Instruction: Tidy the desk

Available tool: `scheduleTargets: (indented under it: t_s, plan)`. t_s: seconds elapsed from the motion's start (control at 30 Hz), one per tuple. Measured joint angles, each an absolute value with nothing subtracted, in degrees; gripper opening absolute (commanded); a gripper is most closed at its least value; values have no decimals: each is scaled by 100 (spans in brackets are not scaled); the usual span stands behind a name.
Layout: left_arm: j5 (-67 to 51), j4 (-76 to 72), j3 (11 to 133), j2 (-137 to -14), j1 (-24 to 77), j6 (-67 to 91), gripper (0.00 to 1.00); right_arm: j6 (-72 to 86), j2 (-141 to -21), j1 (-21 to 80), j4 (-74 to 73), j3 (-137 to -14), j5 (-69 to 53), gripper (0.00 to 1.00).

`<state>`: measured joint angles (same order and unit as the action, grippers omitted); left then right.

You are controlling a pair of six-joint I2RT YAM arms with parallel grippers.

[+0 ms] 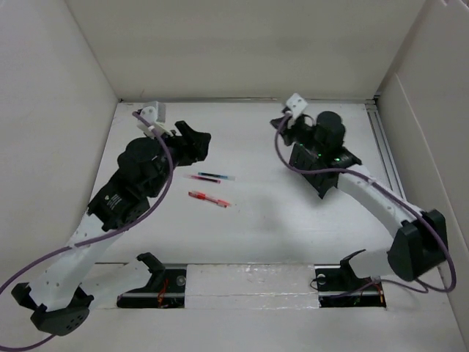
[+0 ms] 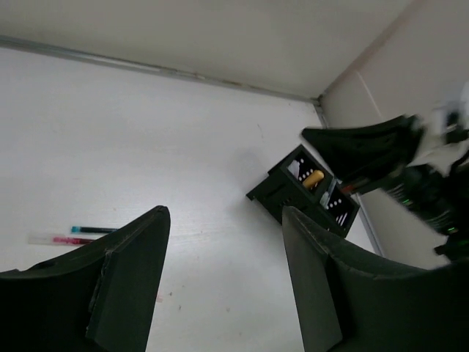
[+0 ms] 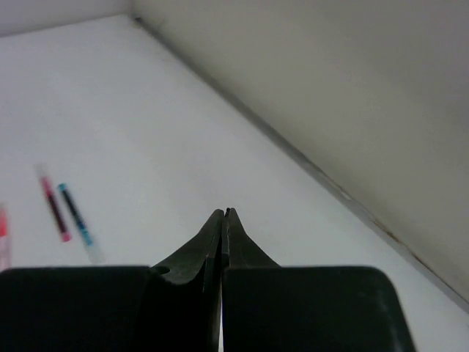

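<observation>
The white desk holds three pens near its middle: a teal pen, a pink pen beside it and a red pen in front. My left gripper is open and empty, raised just behind and left of the pens; in the left wrist view the teal and pink pens lie to its left. My right gripper is shut and empty, above the desk beside the black pen-holder box. In the right wrist view the pens lie far left.
The black pen-holder box has a yellow item in one slot. White walls stand on three sides. A metal rail runs along the right edge. The arm bases sit at the near edge.
</observation>
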<state>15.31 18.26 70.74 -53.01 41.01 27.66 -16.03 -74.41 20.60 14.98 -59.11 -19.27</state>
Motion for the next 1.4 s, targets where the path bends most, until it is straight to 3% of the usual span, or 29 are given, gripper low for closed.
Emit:
scheduleTargets:
  t_s: [0.23,0.33,0.37,0.4,0.47,0.83,1.4]
  plan:
    - [2346,2281,7472,-4523,4101,2954,57,-2112,-9828,3723,414,-7400,-1645,1]
    - [2567,2456,7476,-4235,4101,2974,58,-2292,-10503,3979,-213,-7915,-1529,28]
    - [2628,2502,7478,-4147,4101,2982,58,-2294,-10925,4134,-283,-8274,-1533,29]
    - [2679,2547,7478,-4075,4101,2987,58,-2355,-11163,4213,-491,-8545,-1522,37]
    - [2757,2630,7476,-3981,4101,2987,58,-2414,-11528,4327,-711,-8965,-1498,41]
    - [2823,2777,7476,-3933,4101,2877,59,-2491,-13251,4731,-1907,-11187,-1081,42]
    - [2703,2781,7472,-3918,4101,2692,59,-2180,-14018,4932,-2405,-12018,-934,35]
